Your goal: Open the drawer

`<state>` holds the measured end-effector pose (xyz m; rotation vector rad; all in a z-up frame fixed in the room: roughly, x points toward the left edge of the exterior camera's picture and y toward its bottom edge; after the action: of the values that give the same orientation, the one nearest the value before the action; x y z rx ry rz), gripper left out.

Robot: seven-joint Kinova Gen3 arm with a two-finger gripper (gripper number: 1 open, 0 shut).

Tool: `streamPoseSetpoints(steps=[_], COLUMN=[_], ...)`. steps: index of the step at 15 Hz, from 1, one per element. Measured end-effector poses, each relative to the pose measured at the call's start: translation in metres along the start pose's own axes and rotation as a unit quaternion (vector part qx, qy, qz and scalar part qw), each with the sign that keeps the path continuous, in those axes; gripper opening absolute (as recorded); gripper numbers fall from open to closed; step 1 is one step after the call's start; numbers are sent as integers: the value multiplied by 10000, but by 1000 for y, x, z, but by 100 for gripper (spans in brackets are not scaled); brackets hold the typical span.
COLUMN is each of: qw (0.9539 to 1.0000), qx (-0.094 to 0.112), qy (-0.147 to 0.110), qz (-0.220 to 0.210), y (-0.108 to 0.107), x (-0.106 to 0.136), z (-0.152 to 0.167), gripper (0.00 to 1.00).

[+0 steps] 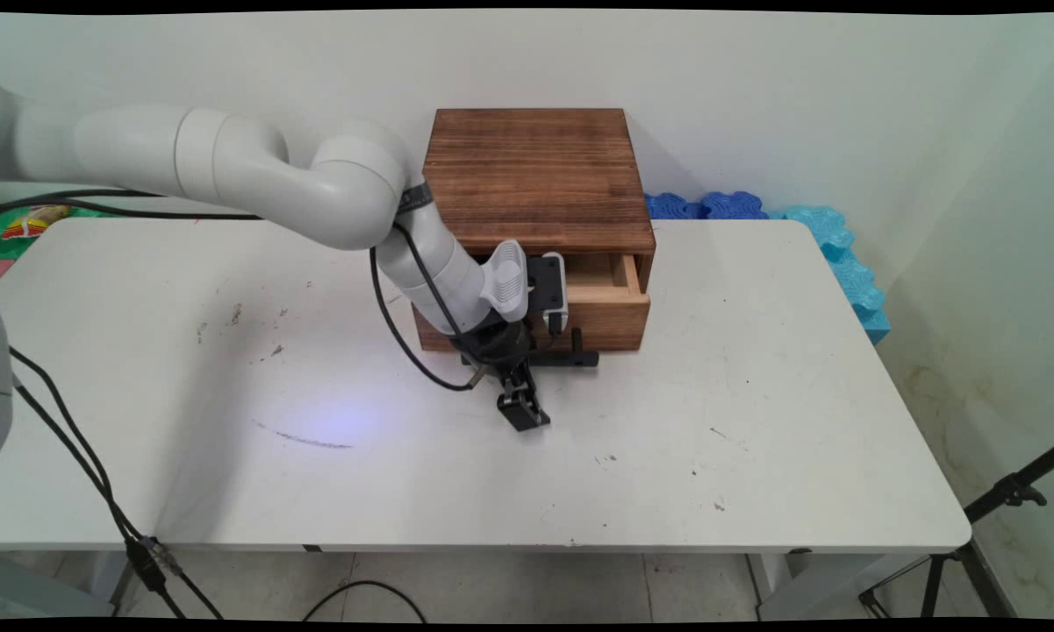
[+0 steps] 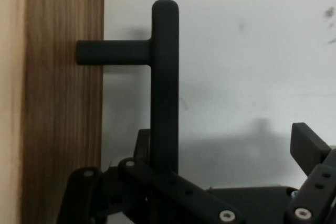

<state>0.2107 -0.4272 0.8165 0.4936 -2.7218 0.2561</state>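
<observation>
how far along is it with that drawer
The wooden box's drawer already stands partly pulled out. The open claw hangs low by the black handle, one finger well clear of the bar, gripping nothing. Whether the drawer goes further out or back in isn't shown.

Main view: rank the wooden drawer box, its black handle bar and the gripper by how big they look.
1. wooden drawer box
2. black handle bar, partly hidden by the arm
3. gripper, which looks close to the bar in size, so the last two are unsure.

Arm reaches in from left, wrist angled down, gripper [image 2: 231, 156] fingers spread wide apart
</observation>
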Motion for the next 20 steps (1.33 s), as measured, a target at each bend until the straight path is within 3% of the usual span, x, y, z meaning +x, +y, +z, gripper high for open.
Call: streamPoseSetpoints(steps=[20], qw=[9987], qx=[-396], qy=[-6], qz=[-318], y=[88], x=[-3], z=[-30], gripper=[100])
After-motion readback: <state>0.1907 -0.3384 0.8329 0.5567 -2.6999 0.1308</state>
